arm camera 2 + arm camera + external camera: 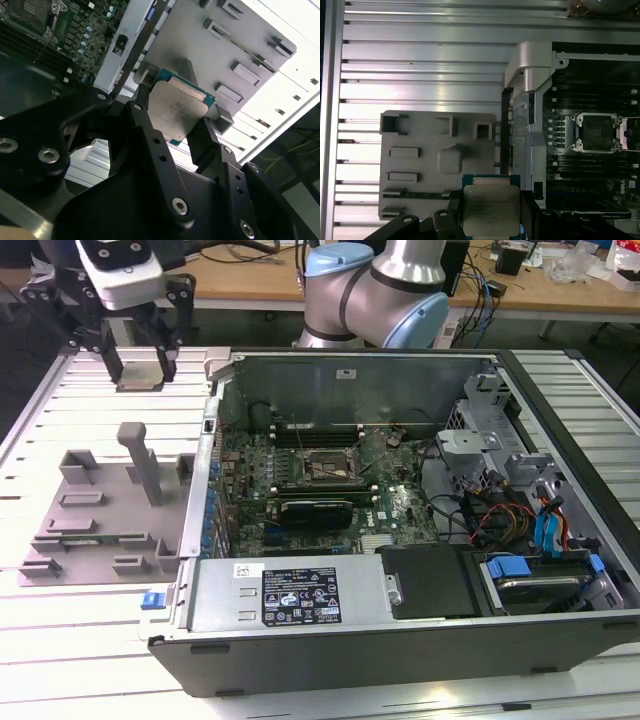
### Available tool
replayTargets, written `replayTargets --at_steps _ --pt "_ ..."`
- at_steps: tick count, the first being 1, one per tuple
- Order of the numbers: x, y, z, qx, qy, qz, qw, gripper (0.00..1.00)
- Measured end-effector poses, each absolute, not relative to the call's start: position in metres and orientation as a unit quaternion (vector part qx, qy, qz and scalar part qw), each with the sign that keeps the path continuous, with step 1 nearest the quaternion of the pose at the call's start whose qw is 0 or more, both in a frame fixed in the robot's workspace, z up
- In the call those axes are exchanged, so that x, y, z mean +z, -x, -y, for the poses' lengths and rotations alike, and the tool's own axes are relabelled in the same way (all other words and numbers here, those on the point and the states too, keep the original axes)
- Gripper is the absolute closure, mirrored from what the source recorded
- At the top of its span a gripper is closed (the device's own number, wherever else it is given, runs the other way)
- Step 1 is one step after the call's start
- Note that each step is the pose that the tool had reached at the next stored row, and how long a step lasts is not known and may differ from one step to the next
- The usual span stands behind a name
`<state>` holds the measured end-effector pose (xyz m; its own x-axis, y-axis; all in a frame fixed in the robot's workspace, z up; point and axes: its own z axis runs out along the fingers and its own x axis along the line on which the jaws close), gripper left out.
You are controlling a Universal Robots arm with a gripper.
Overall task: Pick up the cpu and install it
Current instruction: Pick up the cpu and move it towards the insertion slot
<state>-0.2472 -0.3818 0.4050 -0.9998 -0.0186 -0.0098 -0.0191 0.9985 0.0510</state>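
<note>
Holding cpu [491, 210] by side edges, gripper [174, 122] clamped on it | likely light, stiff, thin — underside fragile | motherboard socket [595, 132] well apart

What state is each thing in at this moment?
cpu, gripped at two edges, held in the air
gripper, shut on the cpu
grey tray, lying flat
socket, no chip in it
computer case, on its side, cover off
</note>
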Motion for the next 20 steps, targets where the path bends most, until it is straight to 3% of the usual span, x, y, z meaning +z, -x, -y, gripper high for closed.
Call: replayTargets --at_steps 20 --pt "0.405 0.175 0.382 0.026 0.009 -1.000 0.005 0.45"
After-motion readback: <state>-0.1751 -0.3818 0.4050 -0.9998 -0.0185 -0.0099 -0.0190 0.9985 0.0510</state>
